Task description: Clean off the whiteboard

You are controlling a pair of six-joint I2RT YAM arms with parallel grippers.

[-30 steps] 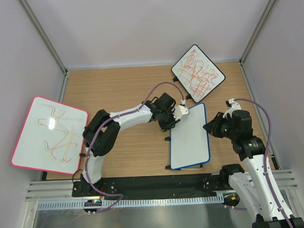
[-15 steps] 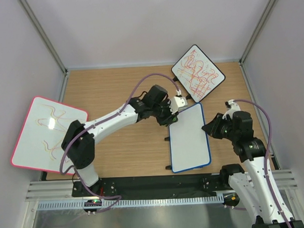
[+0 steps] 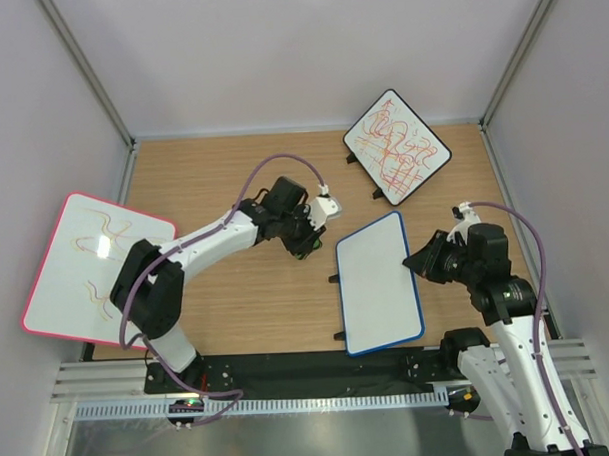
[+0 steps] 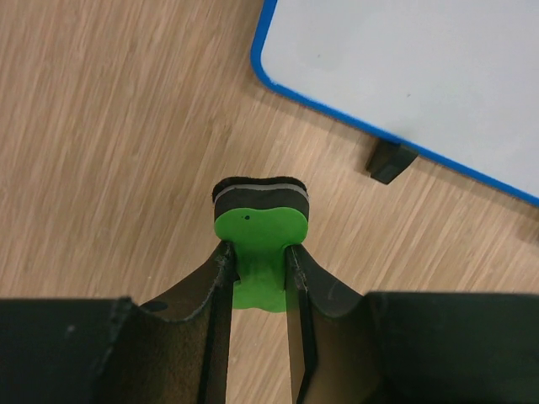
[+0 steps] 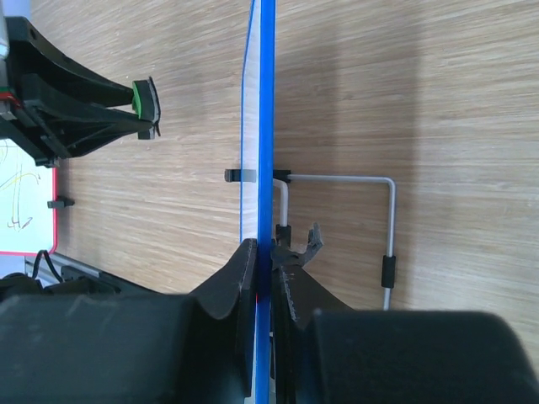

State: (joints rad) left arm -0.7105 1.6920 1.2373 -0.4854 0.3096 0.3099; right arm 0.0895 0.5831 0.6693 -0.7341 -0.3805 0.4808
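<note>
The blue-framed whiteboard [image 3: 378, 283] lies right of centre, its face white with no marks showing. Its corner shows in the left wrist view [image 4: 404, 76], and the right wrist view sees it edge-on [image 5: 266, 126]. My right gripper [image 3: 418, 265] is shut on the board's right edge [image 5: 268, 252]. My left gripper [image 3: 307, 244] is shut on a green eraser [image 4: 259, 231] with a black felt pad, held over bare wood to the left of the board. The eraser also shows in the right wrist view [image 5: 144, 98].
A black-framed board [image 3: 396, 145] covered in red-orange scribbles stands at the back right. A larger pink-framed board [image 3: 98, 269] with faint lines leans at the left. A wire stand [image 5: 370, 219] shows behind the blue board.
My left gripper has moved left with the eraser, off the blue board's top-left corner onto the wood. The board has turned slightly, its top corner swinging left.
</note>
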